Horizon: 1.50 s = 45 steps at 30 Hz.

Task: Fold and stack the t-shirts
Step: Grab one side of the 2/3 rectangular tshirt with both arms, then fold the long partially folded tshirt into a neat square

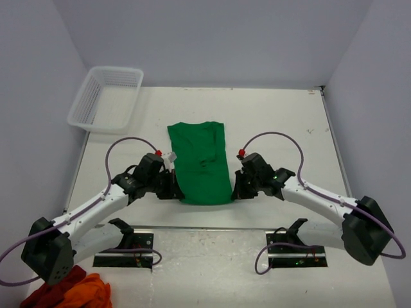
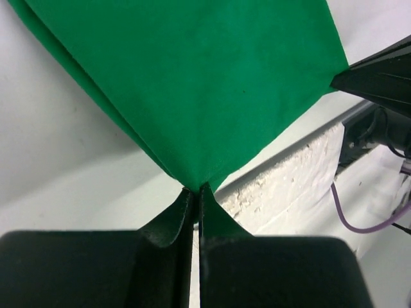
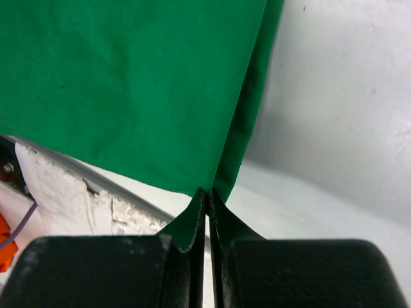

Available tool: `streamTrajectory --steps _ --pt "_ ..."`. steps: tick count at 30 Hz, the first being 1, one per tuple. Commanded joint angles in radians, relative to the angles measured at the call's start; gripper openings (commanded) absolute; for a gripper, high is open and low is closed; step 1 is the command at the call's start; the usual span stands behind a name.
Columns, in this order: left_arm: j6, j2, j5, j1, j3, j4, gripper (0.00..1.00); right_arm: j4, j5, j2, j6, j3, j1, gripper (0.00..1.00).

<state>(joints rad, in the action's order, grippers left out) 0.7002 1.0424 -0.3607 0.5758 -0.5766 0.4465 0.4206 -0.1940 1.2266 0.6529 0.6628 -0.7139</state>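
The green t-shirt (image 1: 202, 163) lies in the middle of the table as a long narrow band, running away from the arms. My left gripper (image 1: 176, 190) is at its near left corner and my right gripper (image 1: 235, 190) at its near right corner. In the left wrist view the t-shirt (image 2: 205, 83) tapers to a point pinched in the shut left gripper (image 2: 196, 190). In the right wrist view the t-shirt (image 3: 128, 83) comes down to a corner held in the shut right gripper (image 3: 207, 191). A folded edge runs along the cloth's right side there.
A white mesh basket (image 1: 106, 97) stands at the far left of the table. Dark red and orange cloths (image 1: 70, 292) lie off the table's near left corner, by the left arm's base. The table's near edge (image 1: 212, 226) runs just behind both grippers.
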Motion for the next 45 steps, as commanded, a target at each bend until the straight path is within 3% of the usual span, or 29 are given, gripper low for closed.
streamTrajectory --steps 1,5,10,15,20,32,36,37,38,39,41,43,44,45 --pt "0.073 -0.083 -0.008 0.016 0.040 0.064 0.00 0.075 0.073 -0.119 0.079 -0.029 -0.041 0.00" --pt "0.085 -0.160 0.035 0.018 0.029 0.132 0.00 0.141 0.122 -0.209 0.109 -0.026 -0.079 0.00" --pt "0.064 -0.133 0.133 0.016 -0.115 0.191 0.00 0.205 0.177 -0.199 0.080 0.076 -0.081 0.00" --pt "-0.019 0.051 0.174 -0.034 -0.304 0.198 0.00 0.228 0.219 -0.026 -0.010 0.286 -0.049 0.00" --pt "-0.102 0.215 0.132 -0.171 -0.529 0.215 0.00 0.230 0.200 0.137 -0.107 0.509 0.040 0.00" --pt "-0.183 0.717 0.176 -0.246 -0.929 0.231 0.01 0.309 -0.019 0.612 -0.252 1.004 0.276 0.00" --pt "-0.220 1.015 0.225 -0.286 -1.268 0.319 0.09 0.398 -0.050 0.821 -0.288 1.211 0.326 0.00" --pt "-0.243 1.054 0.253 -0.292 -1.320 0.316 0.19 0.415 -0.065 0.912 -0.317 1.307 0.340 0.08" --pt "-0.245 1.091 0.291 -0.306 -1.363 0.301 0.21 0.431 -0.061 0.953 -0.329 1.355 0.346 0.16" --pt "-0.243 1.145 0.302 -0.335 -1.414 0.278 0.24 0.443 -0.056 0.994 -0.347 1.455 0.355 0.33" --pt "-0.252 1.197 0.284 -0.375 -1.448 0.206 0.25 0.533 -0.052 1.123 -0.375 1.596 0.379 0.47" --pt "-0.277 1.213 0.290 -0.379 -1.459 0.178 0.34 0.595 -0.010 1.171 -0.372 1.741 0.407 0.52" --pt "-0.294 1.214 0.307 -0.379 -1.465 0.182 0.41 0.595 -0.016 1.147 -0.378 1.738 0.413 0.55" --pt "-0.303 1.200 0.315 -0.381 -1.471 0.193 0.47 0.560 -0.006 1.102 -0.392 1.633 0.416 0.57"
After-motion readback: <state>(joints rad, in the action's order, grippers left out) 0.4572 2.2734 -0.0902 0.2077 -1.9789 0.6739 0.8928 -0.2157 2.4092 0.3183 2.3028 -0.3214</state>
